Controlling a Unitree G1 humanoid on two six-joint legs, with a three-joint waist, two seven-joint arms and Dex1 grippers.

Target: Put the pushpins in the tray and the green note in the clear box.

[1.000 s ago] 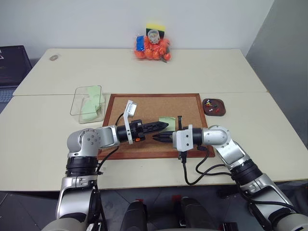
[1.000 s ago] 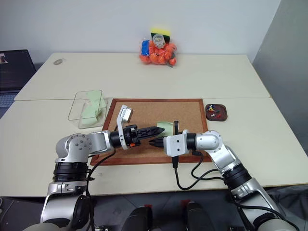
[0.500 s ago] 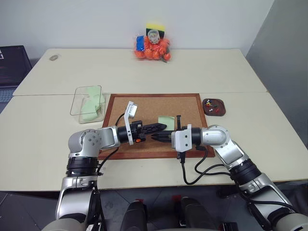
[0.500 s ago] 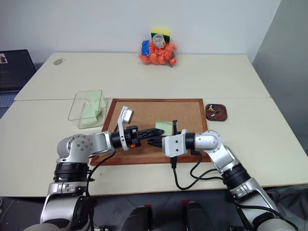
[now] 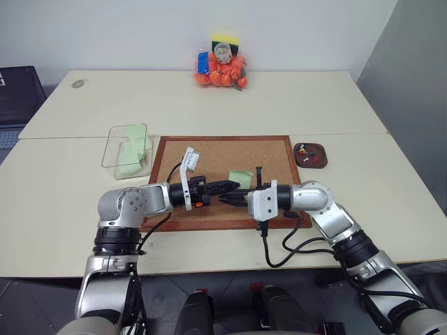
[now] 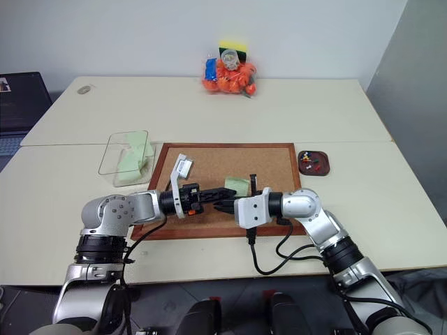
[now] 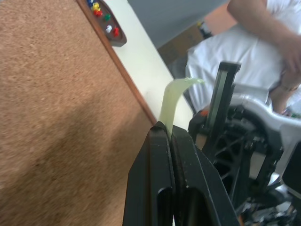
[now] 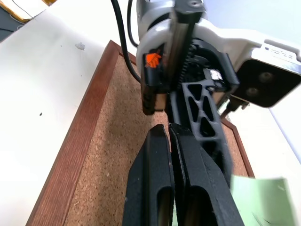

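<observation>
The pale green note [image 5: 239, 176] is held in the air just above the corkboard [image 5: 209, 155], between both grippers. My left gripper [image 5: 236, 185] points right and is shut on the note's edge; the slip curls up from between its fingers [image 7: 165, 141] in the left wrist view. My right gripper [image 5: 226, 197] points left, tip to tip with the left one, and is shut on the same note [image 8: 256, 202]. The dark brown tray [image 5: 323, 160] sits right of the board with small coloured pushpins [image 5: 307, 154] in it. The clear box [image 5: 112, 144] stands left of the board.
A pale green paper lies inside the clear box. A net bag of orange things [image 5: 222, 68] sits at the table's far edge, and a dark case [image 5: 17, 94] at far left. A person in white [image 7: 244, 42] shows in the left wrist view.
My left gripper, open a second ago, has shut on the green note beside the right gripper's tip. The right gripper has kept still, and both hands stay in place.
</observation>
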